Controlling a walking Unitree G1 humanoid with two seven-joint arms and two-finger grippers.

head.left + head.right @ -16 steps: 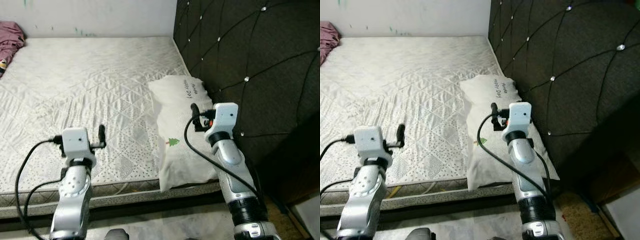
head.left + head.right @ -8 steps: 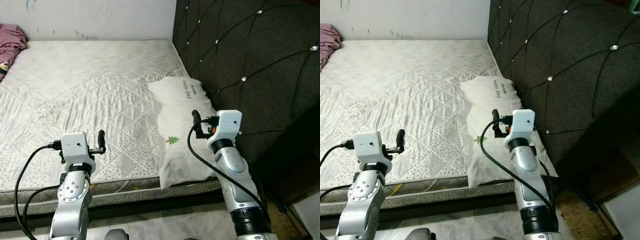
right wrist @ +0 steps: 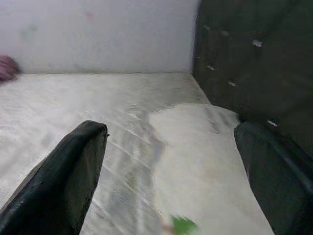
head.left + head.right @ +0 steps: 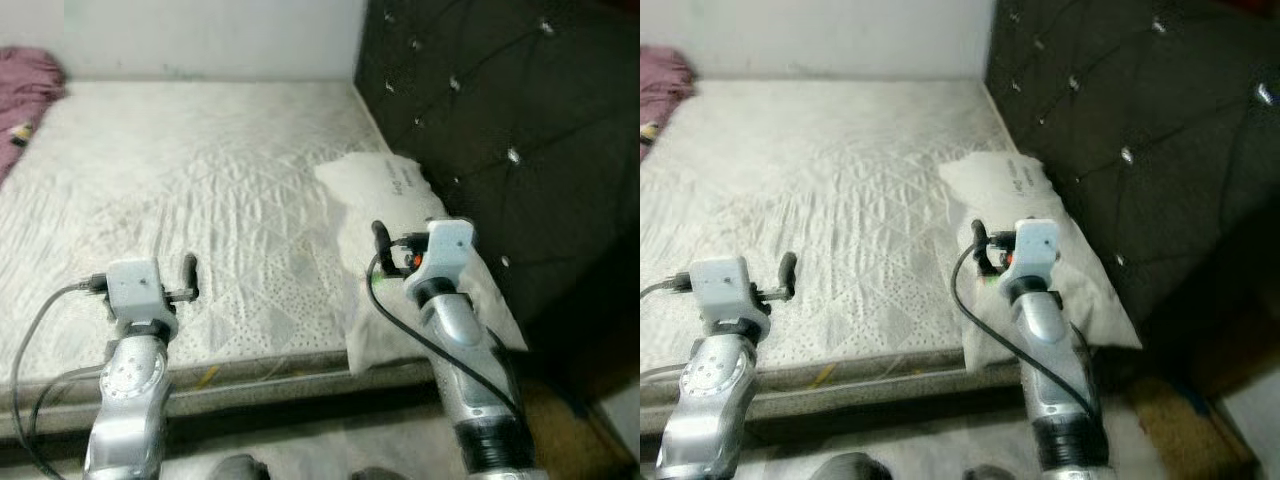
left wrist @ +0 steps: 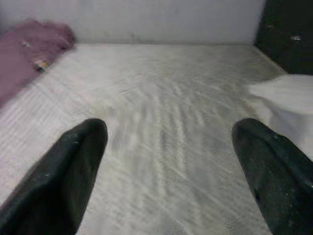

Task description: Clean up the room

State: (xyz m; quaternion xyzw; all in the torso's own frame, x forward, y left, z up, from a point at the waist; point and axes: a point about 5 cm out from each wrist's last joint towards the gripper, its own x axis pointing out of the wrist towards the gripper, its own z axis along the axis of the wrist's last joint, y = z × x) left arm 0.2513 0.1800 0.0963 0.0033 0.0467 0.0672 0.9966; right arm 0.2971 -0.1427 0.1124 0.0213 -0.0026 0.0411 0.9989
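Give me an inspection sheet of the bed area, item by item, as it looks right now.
Surface: bare quilted mattress, wrinkled.
Job's things: white pillow lying along the headboard side, overhanging the near edge.
Clutter: purple cloth bunched at the far left corner.
Grippers: left gripper open, empty, above the mattress; right gripper open, empty, above the pillow.
Cables: black cables loop along both arms, hanging free.
Surroundings: dark tufted headboard on the right, white wall behind.
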